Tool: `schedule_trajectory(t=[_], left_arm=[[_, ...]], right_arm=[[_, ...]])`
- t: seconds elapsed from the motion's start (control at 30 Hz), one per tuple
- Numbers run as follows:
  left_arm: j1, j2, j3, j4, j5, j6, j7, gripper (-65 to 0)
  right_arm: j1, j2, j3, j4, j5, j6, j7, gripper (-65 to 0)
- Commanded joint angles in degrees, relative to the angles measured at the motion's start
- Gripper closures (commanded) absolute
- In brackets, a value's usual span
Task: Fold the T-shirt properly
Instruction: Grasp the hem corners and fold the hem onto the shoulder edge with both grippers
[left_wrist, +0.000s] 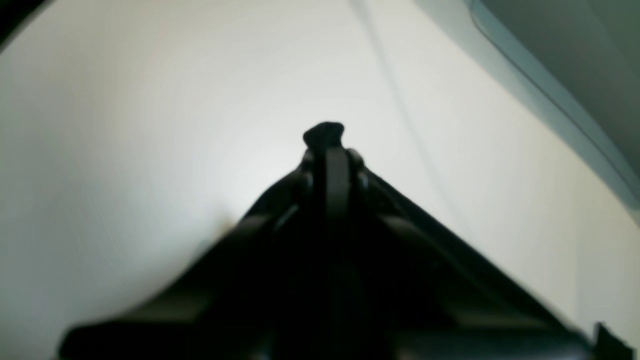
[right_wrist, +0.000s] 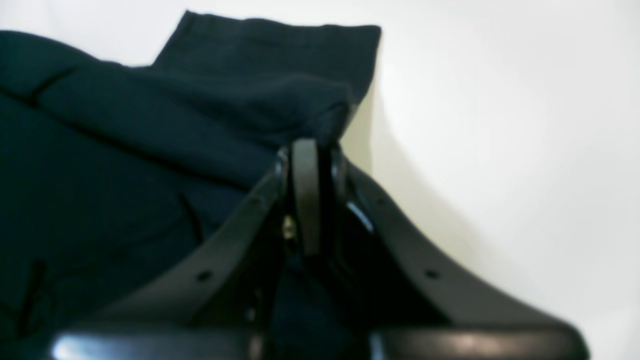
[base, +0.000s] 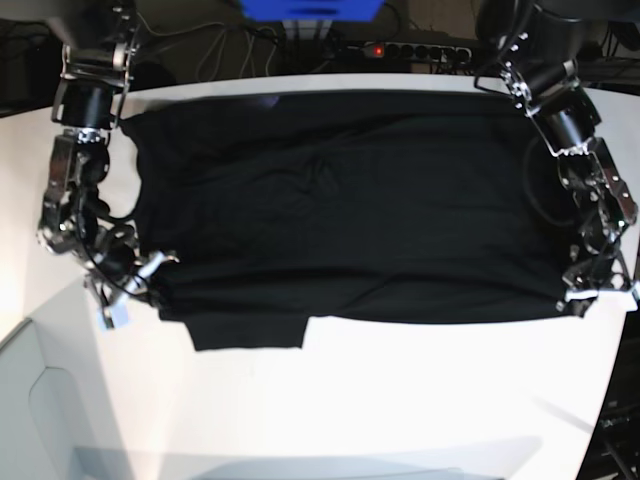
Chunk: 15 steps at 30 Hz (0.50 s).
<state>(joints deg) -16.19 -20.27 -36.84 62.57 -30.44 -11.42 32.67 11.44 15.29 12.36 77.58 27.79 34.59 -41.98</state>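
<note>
— Two hands, both raised at the T-shirt's front hem. Where is the garment itself?

— The black T-shirt (base: 340, 210) lies spread across the white counter (base: 400, 400), reaching from the far edge toward the middle. Its plain side faces up, with soft creases near the centre. One sleeve (base: 248, 333) sticks out past the front hem, toward the counter's near edge.

— And the right hand?

— The right hand (base: 150, 268) sits at the shirt's front corner, on the left side of the base view. In the right wrist view the jaws are pressed together, and dark fabric (right_wrist: 200, 125) bunches up right at the tips (right_wrist: 310, 145), so it is clenched on the T-shirt's edge.

— The left hand?

— The left hand (base: 580, 297) is at the opposite front corner, close to the counter's side edge. The left wrist view is blurred, but the hand (left_wrist: 325, 137) is clenched, with a small dark nub poking out beyond the tips. In the base view the hem runs straight into that hand, so it is grasping the shirt too.

— What lies behind the counter?

— A power strip (base: 410, 47) with a red light, some cables, and a blue object (base: 310, 10) at the far edge.
</note>
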Motion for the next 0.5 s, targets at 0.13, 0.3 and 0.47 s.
schedule_trajectory(t=[0.13, 0.3, 0.47], left_arm=[[6.3, -1.2, -0.5, 7.9, -0.6, 0.0, -1.5, 0.0], [11.6, -1.2, -0.6, 11.9, -0.6, 0.0, -1.9, 0.0], [15.0, -1.2, -0.7, 13.4, -0.2, 0.0, -1.9, 0.0]], right_arm=[[-4.1, 1.1, 4.9, 6.0, 0.6, -0.4, 1.6, 0.0], [-8.6, 1.1, 8.5, 7.4, 0.6, -0.3, 1.6, 0.0], [-11.7, 1.2, 10.4, 7.4, 0.6, -0.3, 1.6, 0.0]])
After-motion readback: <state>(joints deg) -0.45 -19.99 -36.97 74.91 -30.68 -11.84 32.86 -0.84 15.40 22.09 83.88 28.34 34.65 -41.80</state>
